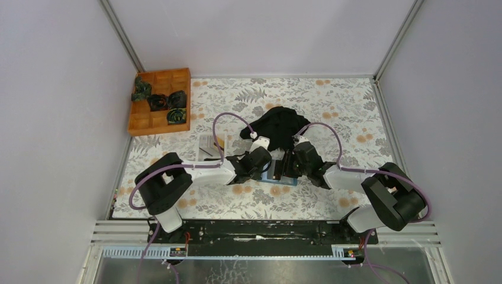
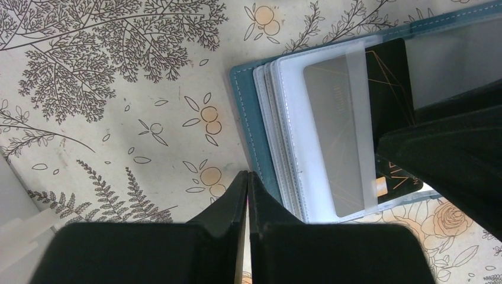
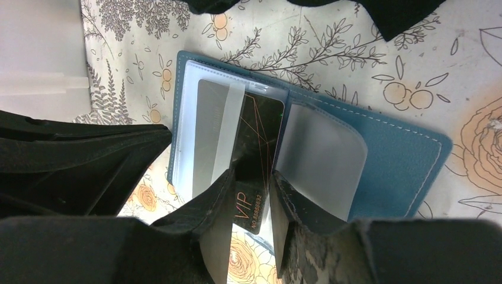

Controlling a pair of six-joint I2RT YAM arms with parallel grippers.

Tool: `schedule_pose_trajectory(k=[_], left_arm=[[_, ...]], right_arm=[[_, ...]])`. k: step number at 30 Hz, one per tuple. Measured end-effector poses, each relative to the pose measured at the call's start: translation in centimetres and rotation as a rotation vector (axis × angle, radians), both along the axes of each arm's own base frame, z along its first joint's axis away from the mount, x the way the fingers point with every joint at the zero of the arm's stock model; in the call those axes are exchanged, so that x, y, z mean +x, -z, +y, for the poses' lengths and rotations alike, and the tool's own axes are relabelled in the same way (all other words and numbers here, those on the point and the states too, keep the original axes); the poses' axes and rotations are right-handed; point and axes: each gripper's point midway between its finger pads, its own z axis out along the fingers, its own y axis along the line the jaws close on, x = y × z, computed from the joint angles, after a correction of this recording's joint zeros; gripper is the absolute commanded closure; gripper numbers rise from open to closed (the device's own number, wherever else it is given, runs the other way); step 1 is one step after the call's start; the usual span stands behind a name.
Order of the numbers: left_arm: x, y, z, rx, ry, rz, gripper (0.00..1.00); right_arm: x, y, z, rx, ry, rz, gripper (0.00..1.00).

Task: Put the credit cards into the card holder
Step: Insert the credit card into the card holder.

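The teal card holder (image 1: 284,180) (image 2: 248,106) (image 3: 402,165) lies open on the floral table between both arms, its clear sleeves fanned out. A black card (image 3: 257,124) (image 2: 388,77) marked VIP sits partly inside a sleeve, one end sticking out. Its inserted part shows pale grey through the sleeve. My right gripper (image 3: 253,176) (image 1: 289,167) is open, its fingers either side of the black card's free end. My left gripper (image 2: 247,174) (image 1: 264,167) is shut with nothing in it, tips at the holder's teal edge.
A black cloth (image 1: 278,124) (image 3: 402,15) lies just behind the holder. A white shallow tray (image 1: 207,147) (image 3: 35,59) stands to the left. An orange wooden compartment box (image 1: 171,80) with dark items sits at the back left. Grey walls enclose the table.
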Motion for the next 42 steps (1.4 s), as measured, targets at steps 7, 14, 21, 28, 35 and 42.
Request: schedule_pose_trajectory(k=[7, 14, 21, 28, 35, 42], left_arm=[[-0.3, 0.0, -0.2, 0.007, 0.007, -0.007, 0.95], [-0.9, 0.0, -0.7, 0.007, 0.024, -0.009, 0.96], [-1.1, 0.0, -0.8, 0.010, 0.025, -0.011, 0.96], [-1.2, 0.0, -0.8, 0.011, 0.021, -0.012, 0.96], [-1.4, 0.0, -0.9, 0.010, 0.022, -0.011, 0.96], [-1.7, 0.0, -1.3, -0.002, 0.025, -0.003, 0.96]], right_arm=[[-0.1, 0.0, 0.2, -0.015, 0.000, -0.012, 0.65], [-0.7, 0.0, 0.0, -0.039, -0.002, -0.008, 0.65], [-0.8, 0.0, 0.0, -0.047, -0.001, -0.013, 0.65], [-0.9, 0.0, 0.2, -0.052, -0.003, -0.019, 0.65], [-1.1, -0.2, 0.0, -0.064, -0.003, -0.022, 0.65], [-1.9, -0.5, -0.3, -0.079, -0.012, -0.013, 0.64]])
